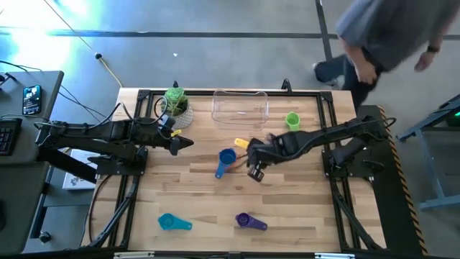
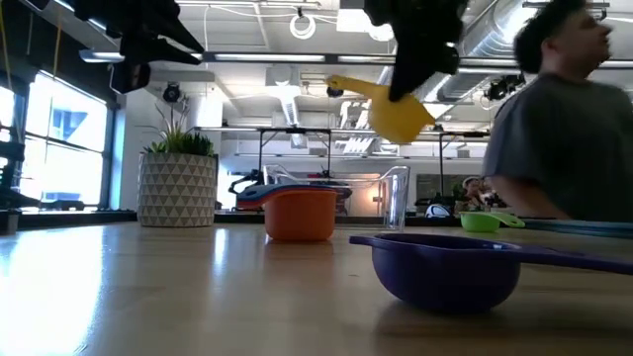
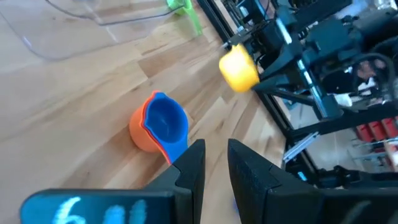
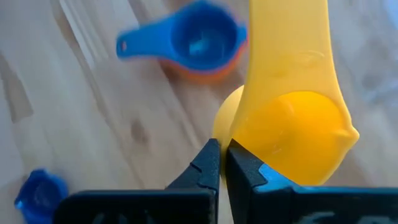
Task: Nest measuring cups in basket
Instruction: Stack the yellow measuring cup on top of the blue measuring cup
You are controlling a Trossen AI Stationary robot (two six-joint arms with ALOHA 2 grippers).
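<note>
**Obs 1:** Right gripper (image 1: 253, 167), high view: over mid-table, clamped on the yellow cup (image 1: 241, 143), which pokes out on its basket side. Blue cup (image 1: 226, 158) sits just beside it, toward the left arm. Basket (image 1: 240, 105) lies beyond, holding no cup that I can see. Green cup (image 1: 292, 120) rests beside the basket; teal cup (image 1: 169, 222) and purple cup (image 1: 246, 221) lie well apart, at the near edge.

**Obs 2:** Low view: yellow cup hangs in the air under that gripper, orange cup (image 2: 300, 213) on the table below and to one side.

**Obs 1:** Left wrist view: blue nested in orange. Left gripper (image 3: 216, 163) hovers near that pair, fingers narrow, empty.

**Obs 2:** Right wrist view: fingers pinch the yellow cup's rim.

**Obs 1:** Progress, my judgement: one pair nested, outside the basket. Most remains.
</note>
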